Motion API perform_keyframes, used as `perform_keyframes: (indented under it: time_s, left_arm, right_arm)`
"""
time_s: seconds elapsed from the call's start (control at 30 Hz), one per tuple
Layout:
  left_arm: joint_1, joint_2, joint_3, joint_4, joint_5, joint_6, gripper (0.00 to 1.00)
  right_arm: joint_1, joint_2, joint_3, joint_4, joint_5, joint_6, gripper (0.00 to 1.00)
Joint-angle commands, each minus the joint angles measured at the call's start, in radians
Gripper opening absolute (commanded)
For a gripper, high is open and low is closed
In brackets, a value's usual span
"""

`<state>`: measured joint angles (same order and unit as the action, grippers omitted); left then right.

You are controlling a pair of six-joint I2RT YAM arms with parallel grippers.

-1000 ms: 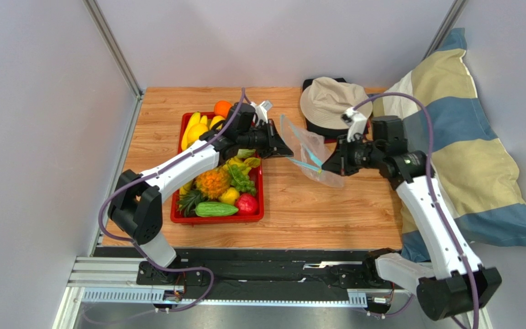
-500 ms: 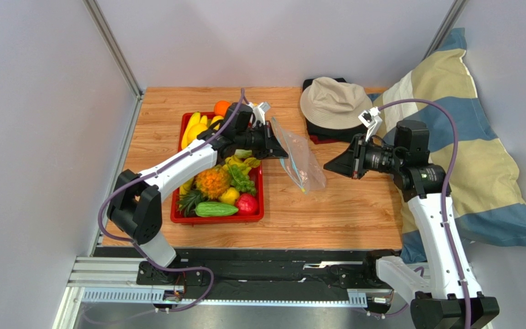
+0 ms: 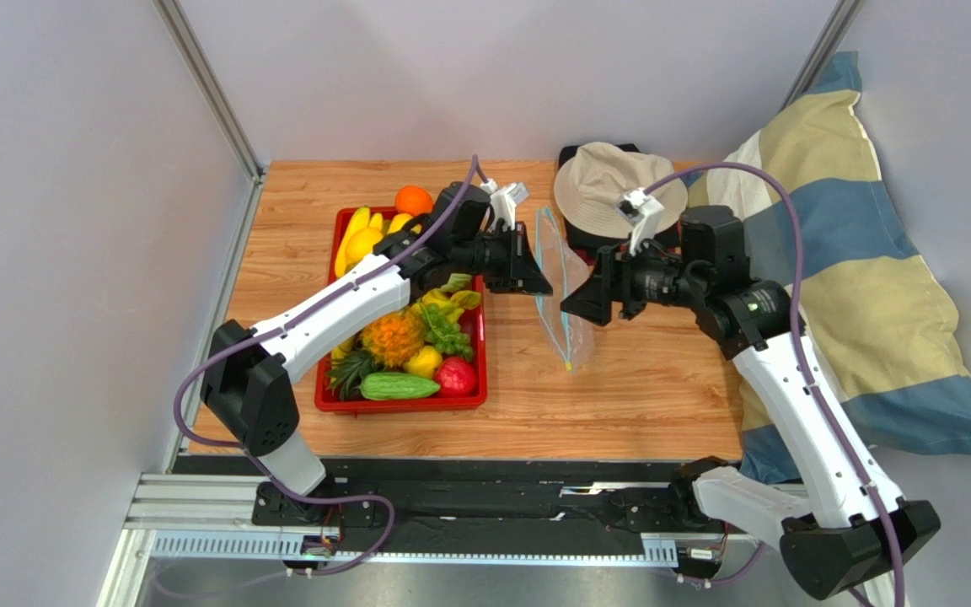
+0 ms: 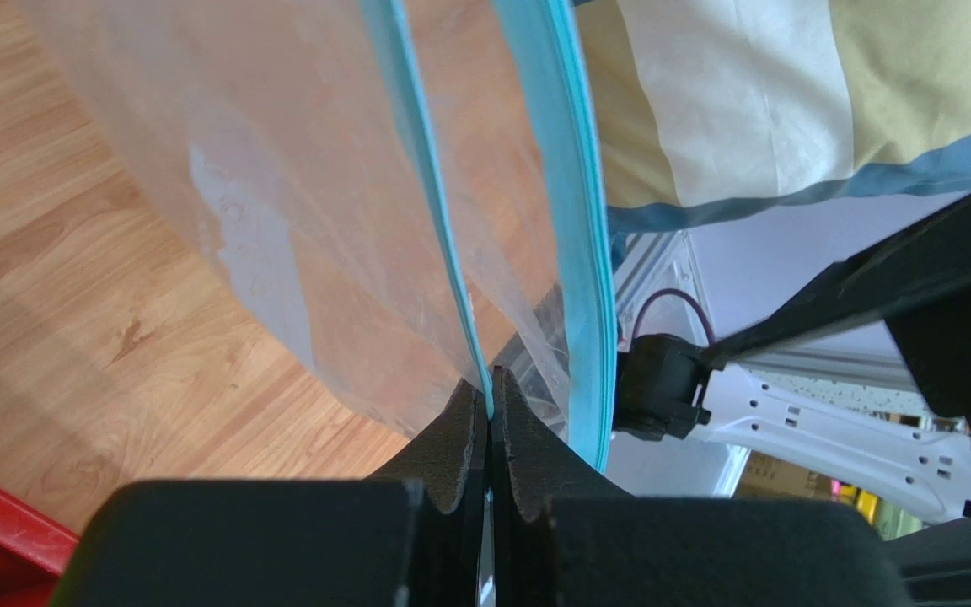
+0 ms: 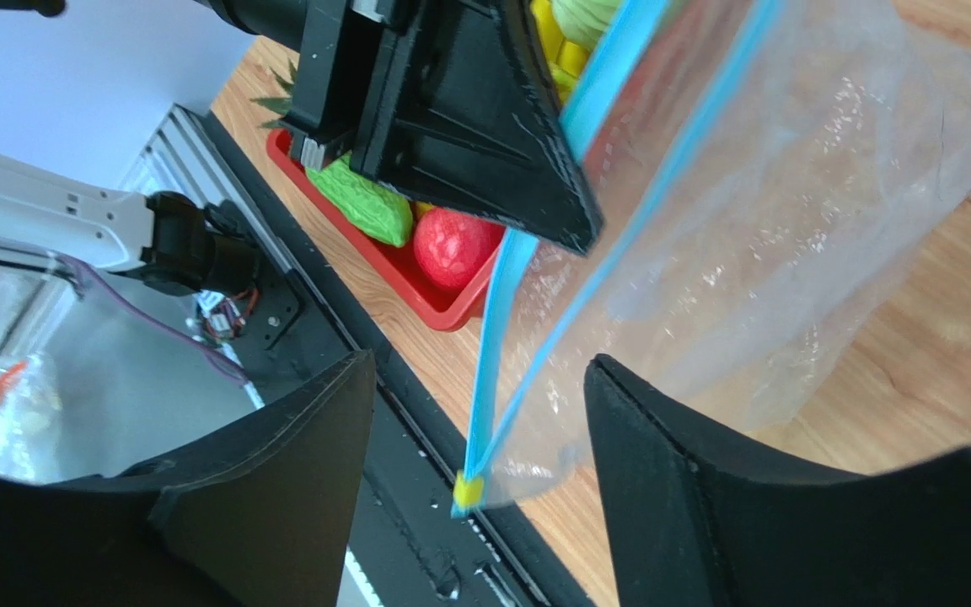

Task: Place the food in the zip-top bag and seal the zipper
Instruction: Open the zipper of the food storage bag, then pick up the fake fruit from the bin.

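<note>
From above, the left end effector (image 3: 541,281) holds the clear, crinkly plastic zip-top bag (image 3: 576,339) on edge over the wooden surface (image 3: 630,392). The bag is just right of the red plastic tray (image 3: 402,404), where the colourful plastic toy fruits and vegetables (image 3: 417,331) all lie. The right end effector (image 3: 569,304) faces the bag from the other side. At this range the grip itself is too small to read.

The left wrist camera settles it: the left end effector (image 4: 489,411) is clenched on one blue-green zipper strip (image 4: 421,165), while the other strip (image 4: 567,165) bows away, so the mouth stands parted.

The right wrist camera shows what neither other view does. The right end effector (image 5: 478,373) is released, its two black fingers (image 5: 288,493) spread wide with the zipper strip (image 5: 541,323) running down between them – apparently untouched – to a small yellow end piece (image 5: 465,487). Behind the bag, a green toy cucumber (image 5: 364,202) and a red toy fruit (image 5: 453,247) sit in the tray.
</note>
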<state>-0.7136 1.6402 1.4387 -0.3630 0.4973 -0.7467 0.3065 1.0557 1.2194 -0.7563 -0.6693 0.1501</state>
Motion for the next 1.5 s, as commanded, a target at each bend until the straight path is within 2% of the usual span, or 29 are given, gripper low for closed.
perform_keyframes:
  time_s: [0.0,0.1,0.2,0.3,0.4,0.43,0.47,0.5,0.53,0.57,0.67,0.73,0.87,0.97,1.0,1.07,1.1,1.17,1.23,1.37,1.4,1.47]
  left_arm:
    - [-0.017,-0.023,0.069,-0.033,-0.025,0.047,0.0]
    - [-0.029,-0.026,0.077,-0.034,-0.031,0.059,0.0]
    - [-0.033,-0.031,0.078,-0.031,-0.031,0.064,0.0]
    - [-0.038,-0.033,0.078,-0.031,-0.034,0.07,0.0]
    - [-0.041,-0.033,0.075,-0.034,-0.032,0.075,0.0]
    - [-0.041,-0.036,0.072,-0.037,-0.034,0.076,0.0]
    - [-0.04,-0.043,0.068,-0.04,-0.039,0.081,0.0]
    - [-0.037,-0.049,0.063,-0.047,-0.046,0.099,0.0]
    - [-0.03,-0.057,0.048,-0.062,-0.06,0.11,0.0]
    - [-0.021,-0.077,0.034,-0.065,-0.062,0.121,0.0]
    - [0.066,-0.105,-0.032,-0.068,-0.025,0.15,0.0]
    - [0.114,-0.092,-0.026,-0.115,0.018,0.233,0.03]
    - [0.118,-0.039,0.02,-0.188,0.098,0.372,0.2]
    - [0.118,-0.048,0.012,-0.177,0.179,0.432,0.42]
    - [0.118,-0.055,0.011,-0.179,0.208,0.446,0.55]
    - [0.118,-0.088,0.009,-0.198,0.23,0.507,0.65]
    - [0.118,-0.103,0.002,-0.215,0.24,0.527,0.83]
    - [0.123,-0.158,-0.003,-0.237,0.244,0.594,0.95]
    - [0.138,-0.218,-0.008,-0.283,0.256,0.65,0.99]
    - [0.178,-0.287,0.026,-0.471,0.199,0.928,0.99]
    - [0.204,-0.298,0.041,-0.558,0.161,0.966,0.99]
    - [0.249,-0.338,0.039,-0.622,0.153,1.016,0.98]
  right_arm:
    - [0.092,0.039,0.049,0.052,0.235,-0.063,0.63]
    - [0.108,0.085,0.068,0.043,0.36,-0.038,0.52]
    - [0.117,0.127,0.078,0.038,0.424,-0.026,0.52]
    - [0.118,0.165,0.095,0.035,0.409,-0.009,0.52]
    - [0.118,0.191,0.107,0.025,0.399,-0.001,0.46]
    - [0.118,0.191,0.109,0.018,0.402,-0.018,0.4]
    - [0.118,0.19,0.112,-0.001,0.408,-0.029,0.28]
    - [0.115,0.184,0.114,-0.015,0.421,-0.041,0.21]
    - [0.103,0.175,0.114,-0.029,0.422,-0.055,0.04]
    - [0.092,0.164,0.114,-0.058,0.422,-0.058,0.0]
    - [0.034,0.1,0.094,-0.112,0.381,-0.079,0.0]
    - [0.013,0.043,0.056,-0.132,0.332,-0.098,0.0]
    - [0.013,-0.034,-0.041,-0.121,0.191,-0.08,0.0]
    - [0.013,-0.048,-0.084,-0.085,0.113,-0.009,0.0]
    - [0.011,-0.046,-0.089,-0.08,0.097,0.023,0.0]
    - [0.013,-0.037,-0.092,-0.068,0.088,0.058,0.0]
    - [0.013,-0.034,-0.093,-0.063,0.083,0.1,0.0]
    - [0.011,-0.026,-0.106,-0.039,0.08,0.135,0.0]
    - [0.013,-0.02,-0.122,-0.009,0.063,0.201,0.0]
    - [0.013,0.001,-0.153,0.083,0.051,0.31,0.0]
    - [0.013,0.016,-0.159,0.095,0.05,0.324,0.0]
    - [0.013,0.029,-0.169,0.126,0.05,0.36,0.0]
